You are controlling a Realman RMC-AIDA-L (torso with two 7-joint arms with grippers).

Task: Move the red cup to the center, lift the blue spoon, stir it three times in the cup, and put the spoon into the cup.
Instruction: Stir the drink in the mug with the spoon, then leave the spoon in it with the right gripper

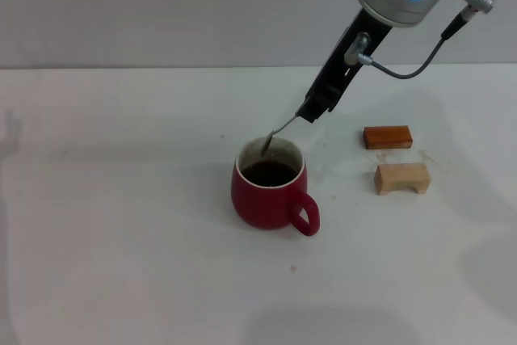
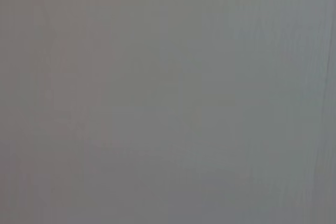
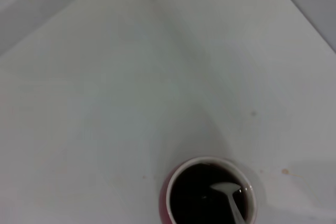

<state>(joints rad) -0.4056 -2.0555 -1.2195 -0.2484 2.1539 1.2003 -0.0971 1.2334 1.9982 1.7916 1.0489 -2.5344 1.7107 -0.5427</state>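
Black jaws of my right gripper (image 1: 311, 113) are clamped on the spoon (image 1: 279, 132), which slants down toward 7 o'clock, its grey bowl just above the dark liquid inside the cup (image 1: 269, 191). I see the cup upright near the table (image 1: 121, 224) centre, handle at 4 o'clock. Two wooden blocks (image 1: 394, 157) lie at its 3 o'clock, apart from it.

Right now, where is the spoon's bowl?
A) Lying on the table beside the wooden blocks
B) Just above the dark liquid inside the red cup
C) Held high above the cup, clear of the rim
B: the right gripper holds the grey spoon slanting down into the red cup, its bowl just above the dark liquid.
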